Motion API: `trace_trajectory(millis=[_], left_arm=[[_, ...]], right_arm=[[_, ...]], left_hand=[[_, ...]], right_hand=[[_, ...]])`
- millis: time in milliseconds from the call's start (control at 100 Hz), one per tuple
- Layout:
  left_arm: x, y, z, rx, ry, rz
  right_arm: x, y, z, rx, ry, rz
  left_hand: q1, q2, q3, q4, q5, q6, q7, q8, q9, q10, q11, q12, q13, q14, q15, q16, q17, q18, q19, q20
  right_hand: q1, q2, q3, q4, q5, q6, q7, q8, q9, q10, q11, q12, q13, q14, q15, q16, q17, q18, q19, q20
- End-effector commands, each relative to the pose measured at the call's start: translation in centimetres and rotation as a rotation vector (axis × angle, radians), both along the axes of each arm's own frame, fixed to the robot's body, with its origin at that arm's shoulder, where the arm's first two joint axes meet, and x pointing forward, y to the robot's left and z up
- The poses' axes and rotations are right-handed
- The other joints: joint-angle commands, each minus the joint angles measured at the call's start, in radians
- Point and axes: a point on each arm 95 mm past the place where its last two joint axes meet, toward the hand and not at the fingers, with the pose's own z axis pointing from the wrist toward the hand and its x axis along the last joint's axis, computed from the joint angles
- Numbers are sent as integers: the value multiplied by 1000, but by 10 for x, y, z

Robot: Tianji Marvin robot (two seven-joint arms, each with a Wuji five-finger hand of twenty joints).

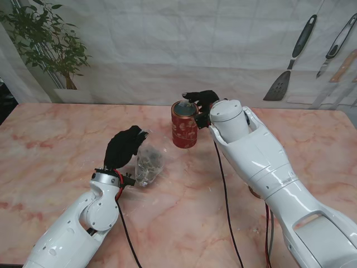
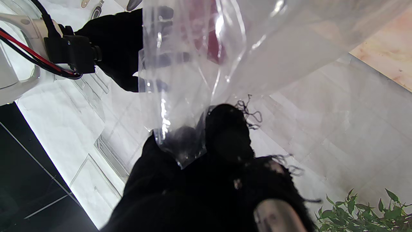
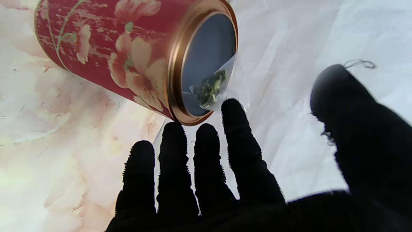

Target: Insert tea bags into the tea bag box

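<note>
1. Tea bag box [image 1: 184,124], a red floral tin, stands upright mid-table [image 1: 50,145] in the stand view. Just left and nearer to me, the left hand [image 1: 124,146] pinches a clear tea bag [image 1: 148,162] at its top. The right hand [image 1: 202,100] sits at the tin's far right rim.
2. Left wrist view: fingers [image 2: 227,135] clamp the bag's clear plastic [image 2: 199,64].
3. Right wrist view: the right hand [image 3: 244,180] is spread, holding nothing; another tea bag [image 3: 210,88] lies inside the open tin [image 3: 128,54].

My arms: glossy white shells. Left hand [image 1: 124,146], right hand [image 1: 202,100]: black knit gloves, frayed threads. Red-black cables [image 1: 119,181] at left wrist.
</note>
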Motion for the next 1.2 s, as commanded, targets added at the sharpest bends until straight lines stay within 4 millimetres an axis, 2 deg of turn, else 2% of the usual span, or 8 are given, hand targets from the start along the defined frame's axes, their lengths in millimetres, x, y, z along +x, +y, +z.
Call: trace_trajectory(millis=[0, 120, 340, 570, 730, 1010, 1190], left_arm=[[1, -1, 2, -1, 2, -9], [1, -1, 2, -1, 2, -10], [0, -1, 3, -2, 1, -11], [0, -2, 3, -3, -2, -14], [0, -3, 3, -1, 0, -19], [0, -3, 2, 0, -1, -22], [0, -3, 2, -1, 0, -20]], right_arm=[[1, -1, 4, -13, 6, 36], [1, -3, 4, -9, 23, 56], [0, -8, 4, -68, 58, 113], [-1, -9, 4, -120, 60, 111], [0, -9, 3, -182, 52, 102], [2, -7, 2, -251, 36, 89], [4, -1, 2, -320, -11, 89]], left_hand=[[65, 27, 65, 46, 103, 173, 138, 15, 122, -107, 204, 10, 109, 184, 336, -7, -123, -94, 298, 0], [64, 27, 65, 46, 103, 173, 138, 15, 122, -107, 203, 10, 109, 184, 336, -8, -123, -94, 299, 1], [64, 28, 65, 46, 103, 173, 138, 15, 123, -107, 204, 11, 109, 184, 336, -8, -123, -94, 298, 0], [64, 28, 65, 46, 103, 173, 138, 15, 121, -105, 204, 12, 109, 182, 337, -7, -123, -96, 298, 0], [63, 29, 65, 46, 103, 173, 138, 15, 121, -106, 204, 13, 109, 184, 337, -7, -123, -96, 298, 0], [62, 30, 64, 46, 103, 173, 138, 15, 121, -107, 204, 13, 109, 182, 337, -7, -123, -96, 298, 0], [63, 28, 65, 46, 103, 172, 138, 15, 121, -106, 205, 15, 109, 180, 338, -7, -123, -97, 298, 0]], right_hand=[[-42, 21, -30, 15, -51, -31, -51, -24, -46, -3, -2, 15, -33, -10, 25, 13, -14, 1, -23, 2], [-40, 27, -52, 20, -65, -26, -99, -45, -51, 10, -9, 23, -41, -5, 26, 19, -16, 4, -34, 6], [-62, 126, -87, 23, -65, -36, -134, -58, -79, 15, -17, 46, -66, -10, 27, 26, -20, 3, -51, 19], [-47, 152, -115, 27, -43, -32, -130, -54, -71, 14, -9, 57, -61, -11, 36, 32, -16, 2, -53, 28], [-10, 122, -111, 37, -1, -20, -89, -27, -54, 9, 5, 66, -47, -10, 48, 37, -12, 3, -36, 42], [8, 79, -69, 39, 20, -14, -72, -13, -41, 5, 18, 68, -32, -7, 54, 38, -8, 4, -18, 43], [-4, 22, -3, 31, 37, -19, -42, 8, -19, -4, 34, 67, -6, -4, 59, 41, -2, 9, 21, 38]])
